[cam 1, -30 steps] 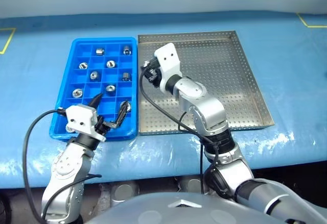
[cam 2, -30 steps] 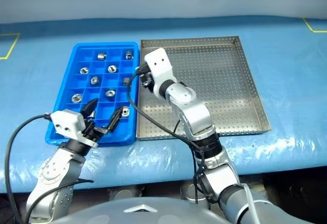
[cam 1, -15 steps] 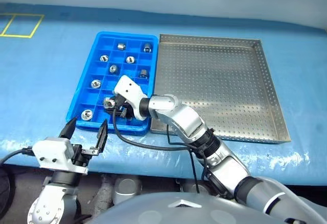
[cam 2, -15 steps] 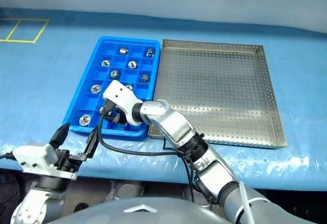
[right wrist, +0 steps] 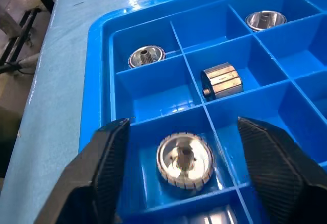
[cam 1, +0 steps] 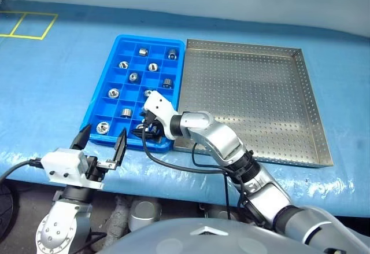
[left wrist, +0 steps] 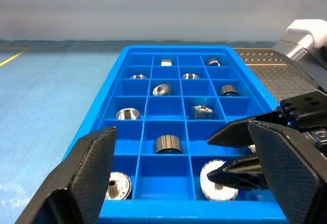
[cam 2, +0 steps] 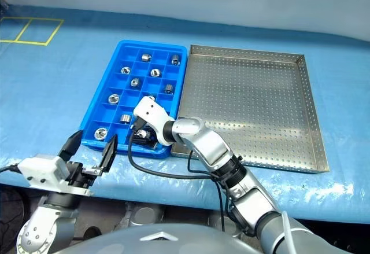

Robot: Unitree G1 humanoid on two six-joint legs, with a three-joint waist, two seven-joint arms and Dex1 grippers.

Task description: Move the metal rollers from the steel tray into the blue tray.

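Observation:
The blue tray [cam 1: 95, 110] lies left of the steel tray [cam 1: 312, 100], rim against rim. Several metal rollers, such as one at the far end [cam 1: 143, 51], lie one to a compartment in the blue tray. My right gripper [cam 1: 144, 130] hangs open over the tray's near right corner. Below it a roller [right wrist: 184, 160] lies flat in a compartment, between the spread fingers [right wrist: 104, 168] and apart from them. My left gripper [cam 1: 104, 129] is open and holds nothing, level at the table's front edge, pointing at the tray's near end.
Both trays rest on a blue plastic-covered table [cam 1: 52, 86]. Yellow tape marks [cam 1: 26, 25] sit at the far left. A black cable [cam 1: 173, 164] loops from my right wrist over the table's front edge.
My right gripper swung from the steel tray's left edge to the blue tray's near corner, then opened and left the roller in a compartment. My left gripper drew back. The camera turned left.

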